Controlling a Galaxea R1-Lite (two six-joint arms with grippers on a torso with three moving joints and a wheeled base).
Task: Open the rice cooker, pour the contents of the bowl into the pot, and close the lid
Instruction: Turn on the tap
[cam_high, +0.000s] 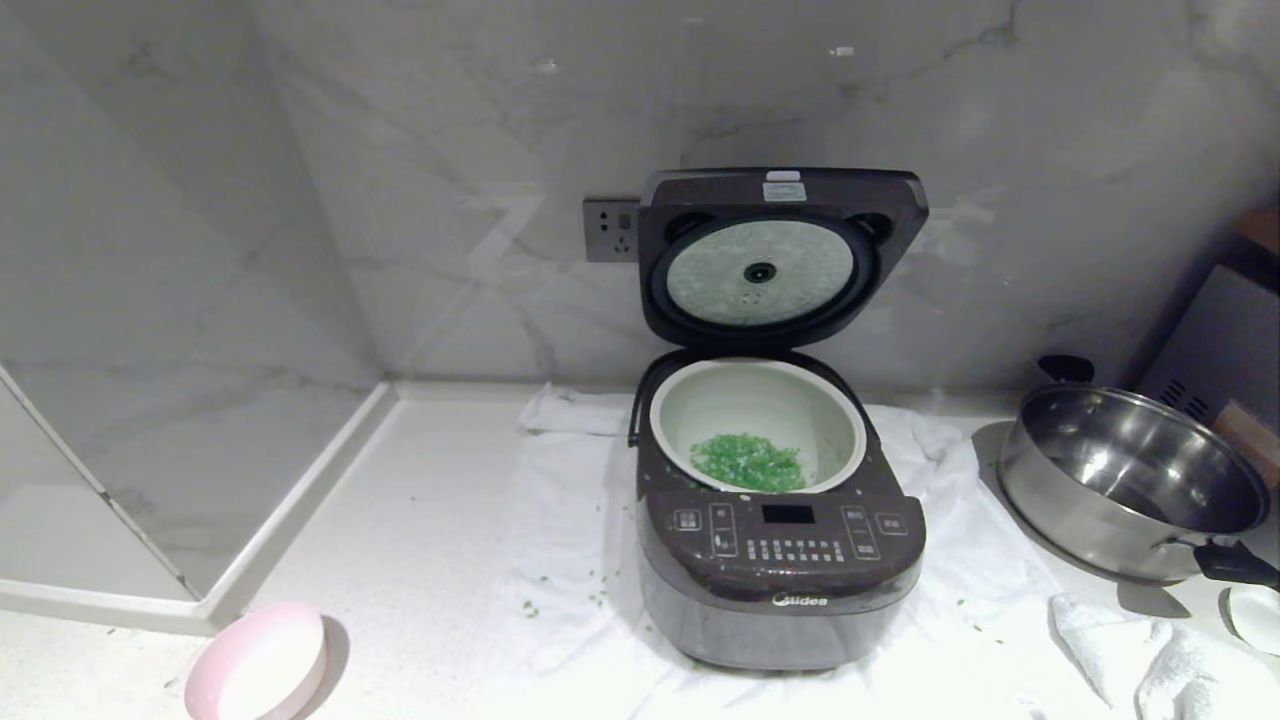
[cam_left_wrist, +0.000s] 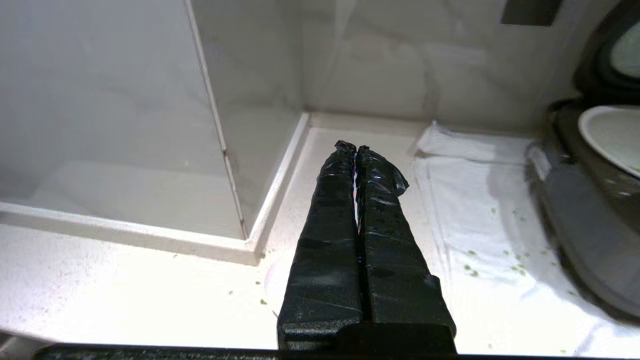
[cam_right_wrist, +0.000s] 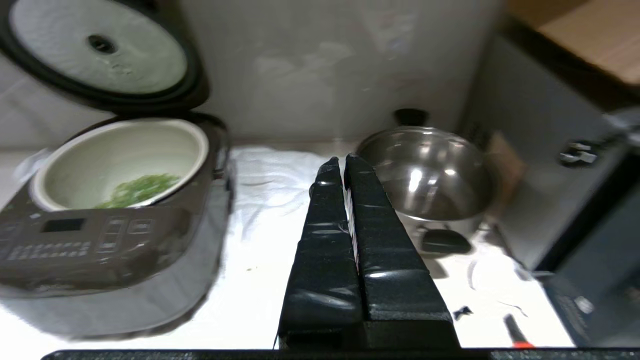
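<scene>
The dark rice cooker (cam_high: 780, 560) stands on a white cloth with its lid (cam_high: 780, 255) swung up against the wall. Its pale pot (cam_high: 758, 420) holds chopped green contents (cam_high: 748, 462). The pink bowl (cam_high: 260, 665) sits empty on the counter at the front left. Neither arm shows in the head view. My left gripper (cam_left_wrist: 354, 150) is shut and empty above the counter, left of the cooker (cam_left_wrist: 580, 210), with a sliver of the bowl (cam_left_wrist: 272, 280) just beside its fingers. My right gripper (cam_right_wrist: 342, 162) is shut and empty over the cloth, between the cooker (cam_right_wrist: 110, 240) and the steel pan.
A large steel pan (cam_high: 1125, 480) with black handles stands right of the cooker. A crumpled white towel (cam_high: 1150, 660) lies at the front right. Green bits are scattered on the cloth (cam_high: 570, 520). A raised ledge (cam_high: 300, 500) and marble walls bound the left and back.
</scene>
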